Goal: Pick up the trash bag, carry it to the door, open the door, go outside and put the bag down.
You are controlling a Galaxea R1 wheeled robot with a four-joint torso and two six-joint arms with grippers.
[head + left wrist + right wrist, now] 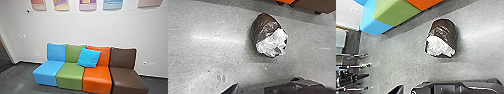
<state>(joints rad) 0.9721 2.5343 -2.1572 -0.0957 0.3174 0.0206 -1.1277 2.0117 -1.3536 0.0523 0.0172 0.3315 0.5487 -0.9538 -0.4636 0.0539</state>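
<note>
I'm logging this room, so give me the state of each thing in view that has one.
Trash bag: on the floor, not held, white material showing at one end.
Blue cushion: tilted, leaning on the green and orange backrests.
Four seats: in a row by the wall.
Posters: up on the wall.

No writing can be read; the colourful rectangular posters point(87, 6) on the white wall point(85, 28) above the blue, green, orange and brown padded seats point(70, 72) bear illegible marks.
</note>
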